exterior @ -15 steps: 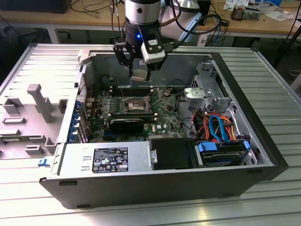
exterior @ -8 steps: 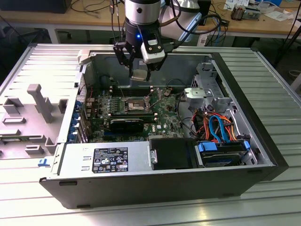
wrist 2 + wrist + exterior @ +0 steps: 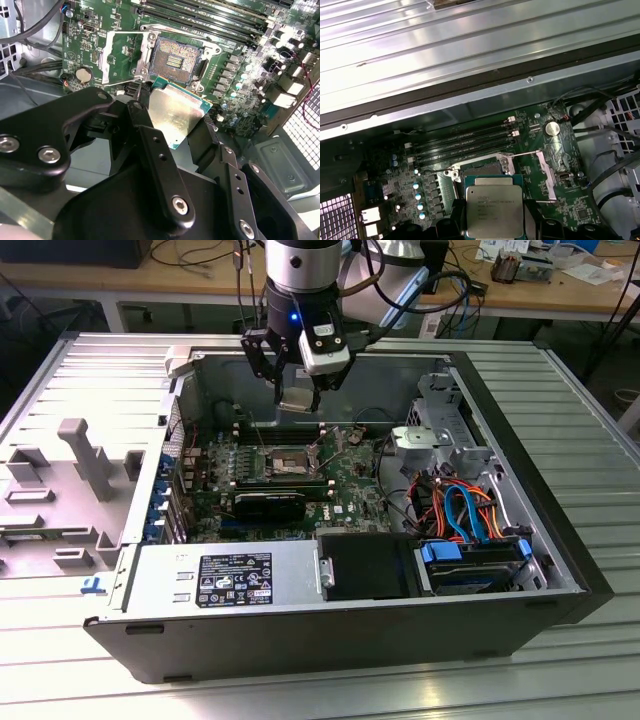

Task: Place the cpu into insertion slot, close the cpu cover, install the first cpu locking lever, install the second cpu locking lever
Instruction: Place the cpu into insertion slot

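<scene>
Starting at the exterior view's left: a grey plastic tray (image 3: 72,478), well apart from the work and best ignored. Next, inside the open computer case (image 3: 300,640), the gripper (image 3: 297,392), closed on the chip (image 3: 298,401) and pinching it by two opposite edges. Held in the air, clear of the green board (image 3: 350,492), touching nothing below.

Under it and slightly towards the camera, the socket (image 3: 285,462), dark-centred and bare, with no chip seated yet. In the second wrist view, the cover (image 3: 121,55) swung open and lying just beside the socket (image 3: 175,60). No obstruction over the opening.

Judging by the first wrist view, not squared up: chip (image 3: 494,212) overlapping only one rim of the socket (image 3: 482,169). So: centre first, match all four edges to the rim, keep the chip flat, then lower gently with no pushing (the contacts look easy to bend). Mind the fingers against the raised cover and the long memory slots (image 3: 462,142) alongside.

Far right, the cables (image 3: 455,505), well clear.
</scene>
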Available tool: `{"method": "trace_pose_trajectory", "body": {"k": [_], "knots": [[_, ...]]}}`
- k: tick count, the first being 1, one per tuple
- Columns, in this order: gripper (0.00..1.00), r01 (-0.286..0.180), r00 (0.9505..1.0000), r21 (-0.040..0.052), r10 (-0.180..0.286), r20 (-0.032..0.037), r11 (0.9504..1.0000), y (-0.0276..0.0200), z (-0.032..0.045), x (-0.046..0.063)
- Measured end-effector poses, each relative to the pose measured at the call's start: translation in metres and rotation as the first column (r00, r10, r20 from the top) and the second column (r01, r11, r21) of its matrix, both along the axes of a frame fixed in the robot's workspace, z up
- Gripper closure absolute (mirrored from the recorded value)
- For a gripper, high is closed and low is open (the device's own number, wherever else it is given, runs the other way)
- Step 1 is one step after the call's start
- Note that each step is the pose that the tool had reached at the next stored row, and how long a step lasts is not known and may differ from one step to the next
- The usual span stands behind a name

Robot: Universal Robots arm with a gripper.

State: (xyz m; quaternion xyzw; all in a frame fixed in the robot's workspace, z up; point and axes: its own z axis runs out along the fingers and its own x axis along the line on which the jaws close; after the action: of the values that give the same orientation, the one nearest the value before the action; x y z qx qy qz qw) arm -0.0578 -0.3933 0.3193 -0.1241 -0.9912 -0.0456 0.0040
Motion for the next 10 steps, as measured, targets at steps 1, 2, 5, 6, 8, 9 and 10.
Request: {"method": "trace_pose_trajectory", "body": {"k": [1,2,5,6,8,9,10], "knots": [[0.45,0.001,1.0000,0.0000,-0.001,0.0000,1.0000,0.0000,0.0000,0.0000],[0.45,0.002,1.0000,0.0000,-0.002,-0.0001,1.0000,0.0000,0.0000,0.0000],[0.45,0.005,1.0000,0.0000,-0.005,0.0000,1.0000,0.0000,0.0000,0.0000],[0.45,0.006,1.0000,0.0000,-0.006,0.0000,1.0000,0.0000,0.0000,0.0000],[0.45,0.008,1.0000,0.0000,-0.008,0.0000,1.0000,0.0000,0.0000,0.0000],[0.45,0.009,1.0000,0.0000,-0.009,0.0000,1.0000,0.0000,0.0000,0.0000],[0.45,0.011,0.9999,0.0000,-0.011,0.0000,0.9999,0.0000,0.0000,0.0000]]}}
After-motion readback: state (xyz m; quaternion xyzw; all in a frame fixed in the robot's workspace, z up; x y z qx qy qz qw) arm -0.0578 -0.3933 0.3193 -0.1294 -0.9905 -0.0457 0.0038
